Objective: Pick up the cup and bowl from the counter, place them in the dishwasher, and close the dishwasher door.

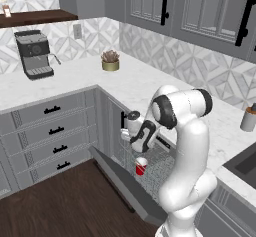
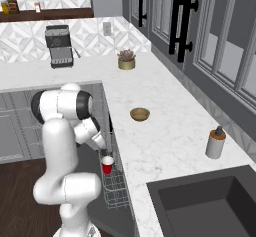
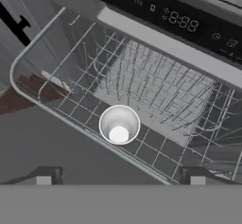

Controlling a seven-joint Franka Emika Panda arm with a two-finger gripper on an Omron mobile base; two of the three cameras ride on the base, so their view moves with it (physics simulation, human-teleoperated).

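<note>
The red cup stands upright in the white wire rack of the open dishwasher, near the rack's front edge. In the hand view I look straight down into the cup's white inside. My gripper hangs just above the cup, open, with its fingers spread wide on either side and nothing between them. The tan bowl rests on the white marble counter, apart from the arm. The dishwasher door is folded down over the floor.
A coffee machine and a potted plant stand far back on the counter. A grey soap dispenser is beside the dark sink. Grey drawers lie left of the dishwasher. The dark control strip runs above the rack.
</note>
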